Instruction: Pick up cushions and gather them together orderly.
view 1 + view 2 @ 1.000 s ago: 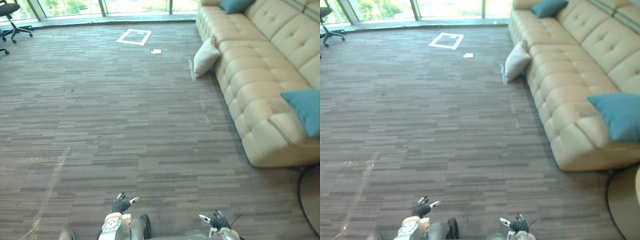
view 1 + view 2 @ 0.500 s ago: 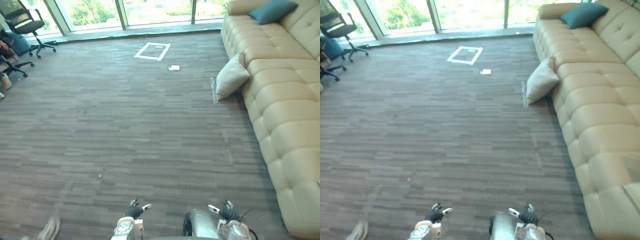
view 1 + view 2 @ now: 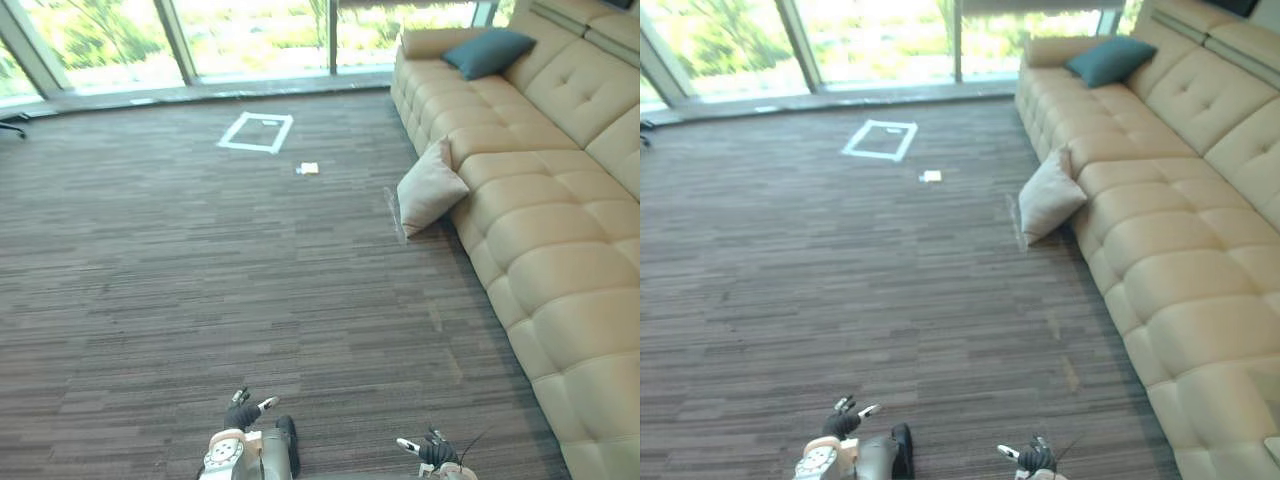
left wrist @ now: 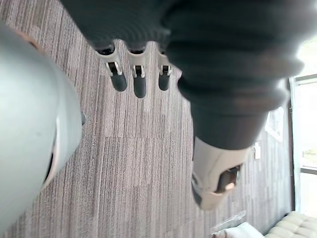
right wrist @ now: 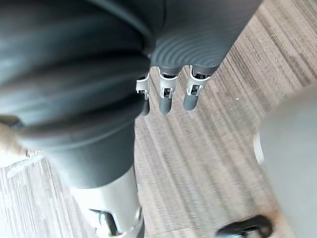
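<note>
A beige cushion lies on the carpet, leaning against the front of the long beige sofa. A teal cushion rests on the sofa's far seat by the armrest. My left hand and right hand hang low at the near edge of the view, far from both cushions. The left wrist view has my left hand's fingers straight and its thumb apart, over bare carpet. My right hand's fingers hang just as straight, holding nothing.
A white taped square and a small white object mark the carpet in front of the windows. A strip of clear tape lies on the floor beside the beige cushion. Wide carpet stretches between me and the sofa.
The whole picture has swung, so the camera moved: the office chairs at left have almost left the view and the sofa sits closer to centre. Both hands stay low and empty.
</note>
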Available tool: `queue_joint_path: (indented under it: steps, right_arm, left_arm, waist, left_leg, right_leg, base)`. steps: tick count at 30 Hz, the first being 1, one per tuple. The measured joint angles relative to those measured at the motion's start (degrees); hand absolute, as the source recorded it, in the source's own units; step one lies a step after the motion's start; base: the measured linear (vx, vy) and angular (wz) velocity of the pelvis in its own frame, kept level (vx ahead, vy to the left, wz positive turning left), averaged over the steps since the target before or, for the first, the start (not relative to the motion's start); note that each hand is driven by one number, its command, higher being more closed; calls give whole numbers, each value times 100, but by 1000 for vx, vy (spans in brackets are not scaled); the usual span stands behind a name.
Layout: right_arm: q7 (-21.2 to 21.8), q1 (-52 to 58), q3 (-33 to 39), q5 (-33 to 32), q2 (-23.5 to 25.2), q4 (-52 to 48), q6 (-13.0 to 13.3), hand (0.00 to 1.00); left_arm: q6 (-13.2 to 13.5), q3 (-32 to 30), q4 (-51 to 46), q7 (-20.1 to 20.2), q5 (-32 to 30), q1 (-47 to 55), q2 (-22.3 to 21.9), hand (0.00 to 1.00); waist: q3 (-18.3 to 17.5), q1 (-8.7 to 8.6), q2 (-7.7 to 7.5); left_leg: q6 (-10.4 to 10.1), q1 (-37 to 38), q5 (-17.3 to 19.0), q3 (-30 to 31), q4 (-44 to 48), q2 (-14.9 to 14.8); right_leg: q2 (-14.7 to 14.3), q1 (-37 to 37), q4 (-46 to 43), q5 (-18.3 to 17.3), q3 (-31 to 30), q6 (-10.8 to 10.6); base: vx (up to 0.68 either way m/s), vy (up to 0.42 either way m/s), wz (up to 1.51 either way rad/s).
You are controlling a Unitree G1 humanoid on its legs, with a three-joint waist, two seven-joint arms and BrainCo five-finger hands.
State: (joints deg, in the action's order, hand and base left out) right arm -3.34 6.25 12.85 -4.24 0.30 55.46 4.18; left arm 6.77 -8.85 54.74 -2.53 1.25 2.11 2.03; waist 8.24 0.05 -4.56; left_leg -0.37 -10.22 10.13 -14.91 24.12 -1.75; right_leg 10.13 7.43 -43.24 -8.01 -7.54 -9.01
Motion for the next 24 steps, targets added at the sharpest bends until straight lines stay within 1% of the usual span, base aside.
queue_joint_path:
  steps: [1, 2, 3, 5, 6, 7, 8, 9, 10, 11, 12, 13, 14, 15, 16, 17, 18, 19, 20, 21, 22, 23, 24]
  right_arm:
    - [4, -7, -4, 0, -6, -18, 18, 0]
    - [11, -3, -17, 16, -10, -62, 40, 0]
    - [17, -5, -16, 41, -26, -112, 87, 0]
    - [15, 14, -74, 92, -64, -279, 142, 0]
    - [24, -21, -70, 88, -92, -314, 192, 0]
    - [23, -64, -62, 87, -113, -345, 203, 0]
    - [22, -69, -62, 88, -124, -430, 203, 0]
    - [27, -68, -64, 91, -134, -490, 203, 0]
    - [23, -71, -61, 90, -139, -512, 200, 0]
    - [21, -65, -40, 81, -149, -506, 195, 0]
    - [20, -76, 33, 86, -169, -505, 185, 0]
    - [20, -128, 46, 159, -282, -508, 165, 0]
    - [21, -150, 60, 173, -312, -528, 168, 0]
    - [29, -168, 61, 195, -343, -550, 153, 0]
    - [30, -181, 49, 200, -343, -619, 114, 0]
    - [30, -181, 38, 204, -336, -641, 103, 0]
    - [16, -177, -40, 201, -276, -657, 62, 0]
    - [11, -171, -79, 200, -247, -651, 49, 0]
    - [3, -165, -247, 197, -209, -645, 39, 0]
    - [-4, -161, -284, 196, -198, -649, 41, 0]
    - [-4, -160, -297, 195, -198, -647, 40, 0]
    - [-8, -160, -339, 190, -204, -646, 40, 0]
    - [-6, -150, -383, 190, -207, -646, 38, 0]
  left_arm:
    - [-36, 67, 118, -7, -6, -54, 35, 0]
    - [-83, 154, 158, -8, -12, -68, 47, 0]
    - [-95, 264, 156, -14, -11, -63, 31, 0]
    - [-96, 451, 195, -14, -9, -18, 0, 0]
    - [-102, 548, 234, -12, -9, -18, -24, 0]
    - [-107, 569, 240, -6, -8, -20, -72, 0]
    - [-109, 579, 236, -5, -7, -24, -126, 0]
    - [-110, 642, 236, -3, -7, -27, -151, 0]
    - [-107, 694, 231, 3, -7, -34, -161, 0]
    - [-104, 760, 234, 4, -7, -26, -162, 0]
    - [-108, 746, 307, 2, -10, -31, -230, 0]
    - [-98, 673, 318, 8, -49, -72, -359, 0]
    - [-98, 602, 319, 14, -109, -74, -417, 0]
    - [-97, 545, 316, 14, -118, -72, -492, 0]
    - [-100, 500, 304, 7, -144, -92, -496, 0]
    - [-101, 480, 282, 21, -161, -97, -493, 0]
    - [-100, 319, 105, 19, -177, -55, -500, 0]
    - [-99, 276, 66, 13, -176, -33, -501, 0]
    - [-99, 119, -114, -1, -167, 78, -513, 0]
    - [-86, 122, -237, 1, -127, 119, -512, 0]
    - [-82, 134, -282, 4, -111, 116, -511, 0]
    - [-78, 128, -368, 2, -96, 121, -512, 0]
    - [-66, 114, -401, -4, -92, 120, -515, 0]
  waist:
    - [36, -42, 36]
    - [42, -41, 31]
    - [57, -37, 88]
    - [84, -60, 203]
    - [101, -107, 246]
    - [119, -122, 275]
    - [132, -135, 295]
    - [137, -152, 302]
    - [144, -176, 276]
    - [156, -195, 218]
    - [154, -272, 247]
    - [155, -263, 472]
    - [188, -272, 530]
    - [166, -292, 604]
    - [185, -297, 702]
    - [203, -313, 726]
    - [268, -293, 787]
    - [281, -288, 781]
    - [328, -234, 695]
    - [338, -214, 595]
    - [335, -175, 584]
    - [320, -118, 598]
    - [310, -89, 619]
  left_leg:
    - [46, 305, 179, 41, -81, 81]
    - [73, 603, 303, 45, -192, 136]
    - [105, 1067, 472, 29, -414, 143]
    - [126, 1705, 569, 19, -908, 95]
    - [92, 2045, 610, 19, -1144, 47]
    - [86, 2309, 644, -28, -1290, -9]
    - [101, 2502, 664, -71, -1392, -61]
    - [104, 2675, 666, -79, -1522, -99]
    - [102, 2861, 667, -88, -1651, -88]
    - [100, 3062, 668, -40, -1781, -5]
    - [88, 3270, 674, 40, -1835, -20]
    - [-169, 3297, 515, 51, -1692, -164]
    - [-405, 3289, 370, 128, -1439, -201]
    - [-635, 3142, 236, 170, -846, -304]
    - [-937, 2715, 30, 376, 299, -517]
    - [-1078, 2502, -130, 492, 837, -614]
    - [-1403, 1735, -333, 603, 2727, -980]
    - [-1390, 1564, -326, 570, 3094, -1065]
    - [-1126, 1167, -181, 284, 3756, -1245]
    - [-919, 846, -62, 58, 3767, -1291]
    - [-803, 636, 4, -77, 3637, -1291]
    - [-642, 274, 98, -295, 3202, -1276]
    - [-544, 73, 155, -377, 2797, -1249]
  right_leg:
    - [40, -445, -1028, 301, -24, -187]
    - [53, -770, -1609, 164, 52, -95]
    - [67, -1212, -2038, -156, 282, 171]
    - [-23, -1855, -1906, -623, 774, 500]
    - [-133, -2225, -1591, -838, 1014, 598]
    - [-226, -2538, -1185, -932, 1226, 642]
    - [-269, -2758, -688, -926, 1473, 667]
    - [-322, -2958, 146, -776, 1723, 732]
    - [-346, -2992, 1055, -419, 1884, 748]
    - [-343, -3001, 1685, 105, 1892, 843]
    - [-378, -2924, 1529, 500, 1853, 1219]
    - [-416, -2965, 1126, 90, 1878, 1251]
    - [-399, -2963, 808, -185, 1878, 1369]
    - [-419, -2889, 615, -462, 1926, 1463]
    - [-505, -2658, 649, -648, 1968, 1515]
    - [-541, -2543, 710, -693, 1984, 1538]
    - [-792, -1981, 1089, -757, 1992, 1586]
    - [-846, -1799, 1210, -761, 1982, 1592]
    - [-929, -1158, 1671, -782, 1895, 1617]
    - [-941, -818, 2005, -792, 1817, 1606]
    - [-940, -631, 2180, -801, 1745, 1592]
    - [-948, -372, 2427, -867, 1594, 1582]
    - [-952, -180, 2563, -852, 1495, 1499]
  base:
    - [562, 200, 19]
    - [654, 194, 1]
    - [617, 138, -12]
    - [502, 52, -7]
    - [557, -21, 2]
    - [580, -39, 4]
    - [593, -77, 9]
    - [601, -116, 24]
    - [757, -176, 35]
    - [689, -167, 43]
    - [701, -168, 27]
    - [674, -190, 17]
    - [641, -203, -7]
    - [636, -235, -6]
    - [606, -215, -7]
    - [580, -201, -12]
    - [438, -148, -16]
    - [491, -164, -36]
    - [529, -162, -35]
    - [473, -131, -39]
    - [319, -44, -45]
    - [321, 2, -47]
    - [428, 38, -62]
